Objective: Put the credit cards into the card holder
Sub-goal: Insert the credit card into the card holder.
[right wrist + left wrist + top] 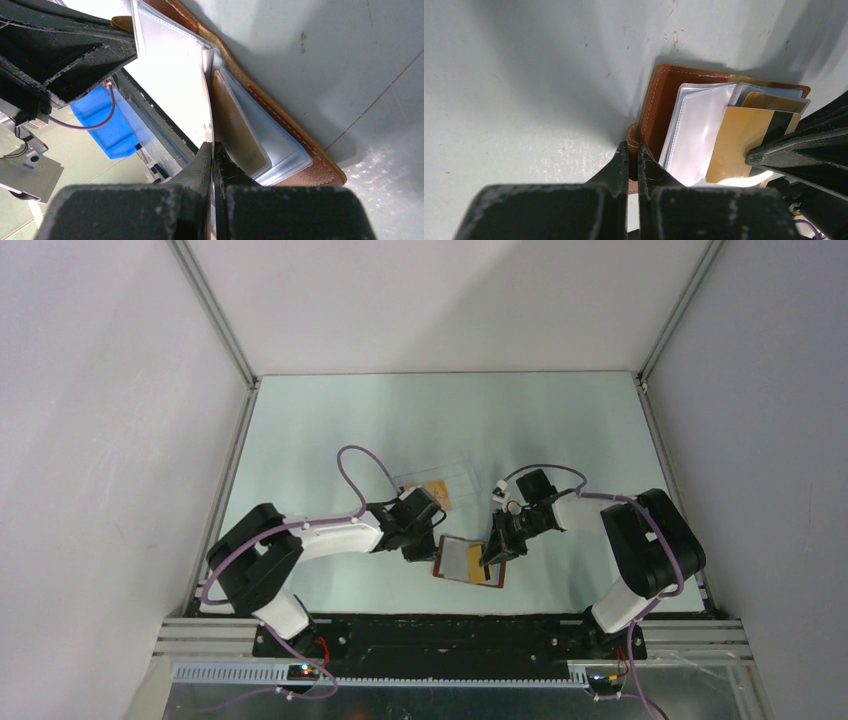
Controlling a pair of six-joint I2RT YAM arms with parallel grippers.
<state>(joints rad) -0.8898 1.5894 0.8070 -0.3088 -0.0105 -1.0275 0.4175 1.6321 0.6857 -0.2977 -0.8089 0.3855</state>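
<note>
fig. top view: the card holder (462, 562) lies open on the table (330, 420) near the 6 o'clock edge, between the two arms. the left gripper (415, 537) stands at the holder's 9 o'clock edge and the right gripper (497, 550) at its 3 o'clock edge. both are on it, and the right one carries a card.

left wrist view: the left fingers (616, 167) are pinched almost shut on the brown leather edge at the snap tab (634, 137), pinning the holder. the held card (736, 145), gold with a dark stripe near its 3 o'clock end, rests over the clear sleeves (696, 130), clamped at that end by the right arm's fingers. a second card (774, 102) shows at 12 o'clock of it, apparently already pocketed.

right wrist view: the jaws are closed to a sliver on a thin edge, taken to be that card; glare hides its face.

judgement: the move turns on the card's long axis lining up with the sleeve mouth. the card should then travel from 3 toward 9 o'clock in the top view, against the left arm's hold. whether its leading edge is already inside a sleeve cannot be told.

one more card (438, 493) lies in the clear plastic box (460, 472), at 12 o'clock of the holder.
</note>
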